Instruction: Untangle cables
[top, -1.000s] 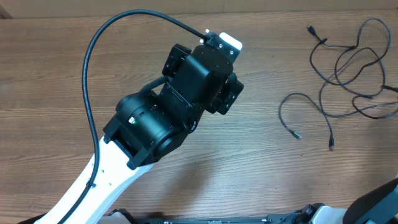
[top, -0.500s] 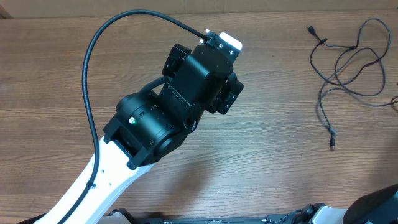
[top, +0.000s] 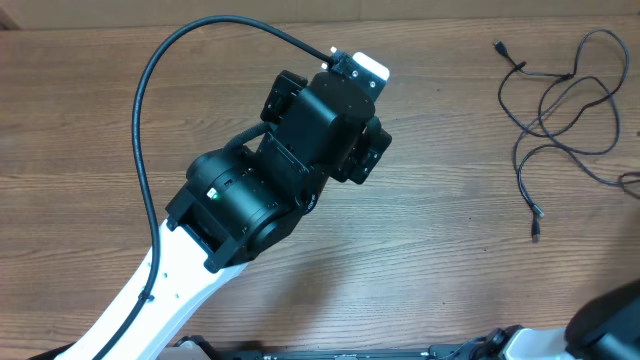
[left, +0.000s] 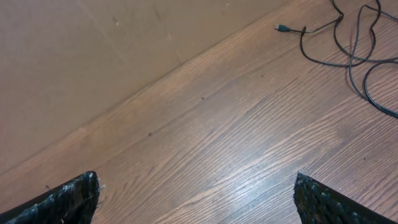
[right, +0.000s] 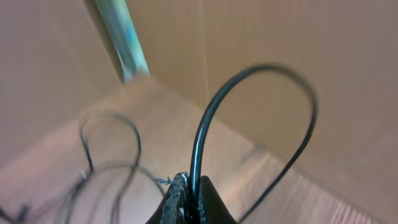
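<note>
**Reader:** Where do the cables (top: 520, 67) lie?

**Legend:** Overhead view. Thin black cables lie in loose, overlapping loops at the far right of the table (top: 450, 260), toward its back edge. One plug end (top: 497, 45) lies at the back left of the group. A second end (top: 535, 230) lies nearest the front. One strand runs off the right edge of the view.

**Reader:** Is any of them held?

**Legend:** Right wrist view. The right gripper (right: 188, 186) has its fingertips pressed together on one black cable. That cable rises from the jaws and arches over to the right in a tall loop. More loops lie on the wood behind and to the left, but they are too blurred to trace.

**Reader:** And the other side?

**Legend:** Left wrist view. The left gripper (left: 199, 202) has its fingers spread wide with nothing between them, only bare wood grain beneath. The cables cross the upper right corner of this view, well apart from both fingers. One plug end there points toward the brown wall (left: 93, 62) behind the table.

Overhead view. The left arm (top: 300, 150) reaches from the front edge over the middle-left of the table. Its own thick arm cable (top: 145, 110) curves round to the top of the wrist. The arm is well apart from the cables at the right.
</note>
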